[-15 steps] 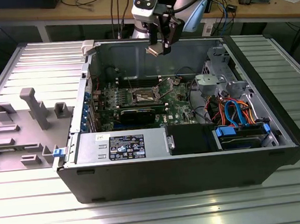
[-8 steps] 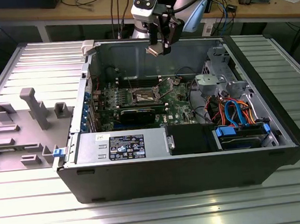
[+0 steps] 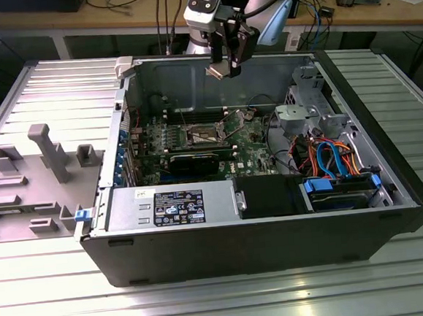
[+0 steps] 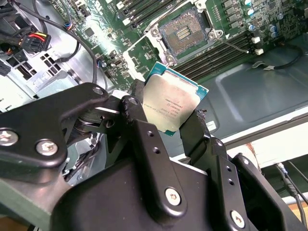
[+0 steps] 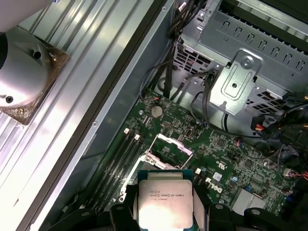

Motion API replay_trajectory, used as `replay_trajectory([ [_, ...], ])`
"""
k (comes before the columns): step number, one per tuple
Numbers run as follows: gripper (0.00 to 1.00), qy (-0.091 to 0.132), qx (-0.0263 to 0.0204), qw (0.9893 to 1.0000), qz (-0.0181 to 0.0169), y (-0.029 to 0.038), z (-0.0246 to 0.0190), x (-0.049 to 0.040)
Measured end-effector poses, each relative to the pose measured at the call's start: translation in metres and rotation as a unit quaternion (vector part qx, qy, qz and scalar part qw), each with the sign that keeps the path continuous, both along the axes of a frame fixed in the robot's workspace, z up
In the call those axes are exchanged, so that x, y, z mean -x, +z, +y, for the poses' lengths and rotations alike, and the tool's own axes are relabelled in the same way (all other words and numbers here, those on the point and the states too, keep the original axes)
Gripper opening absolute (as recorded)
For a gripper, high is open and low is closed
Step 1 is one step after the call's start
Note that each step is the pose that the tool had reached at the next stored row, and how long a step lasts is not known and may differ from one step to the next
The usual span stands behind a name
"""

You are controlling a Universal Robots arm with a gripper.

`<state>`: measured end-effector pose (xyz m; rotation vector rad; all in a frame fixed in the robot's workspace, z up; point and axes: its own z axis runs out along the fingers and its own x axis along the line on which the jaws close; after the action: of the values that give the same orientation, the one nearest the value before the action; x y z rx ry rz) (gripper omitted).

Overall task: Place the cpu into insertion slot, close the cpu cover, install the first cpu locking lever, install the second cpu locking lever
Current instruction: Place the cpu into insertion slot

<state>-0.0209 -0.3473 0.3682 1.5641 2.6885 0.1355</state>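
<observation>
Black gripper [image 4: 168, 113] pinches the cpu [image 4: 177, 102] by opposite edges, chip tilted, metal top showing in both wrist views. I'm holding it high over the open case [image 3: 277, 244]. Insertion slot [image 3: 204, 135] lies well below, slightly toward the exterior view's left, socket bare.

Arm [image 3: 266, 11] aloft, gripper [image 4: 169, 113] clamped tight

Exterior view overlooks case [image 3: 240, 247]; both wrist views closely share the cpu [image 4: 175, 103] [image 5: 166, 204].
</observation>
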Motion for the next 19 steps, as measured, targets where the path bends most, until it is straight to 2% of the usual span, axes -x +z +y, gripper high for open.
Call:
replay_trajectory([
  [19, 0.54, -0.016, 0.0000, 0.9999, 0.0000, 0.0000, 0.0000, 0.0000],
])
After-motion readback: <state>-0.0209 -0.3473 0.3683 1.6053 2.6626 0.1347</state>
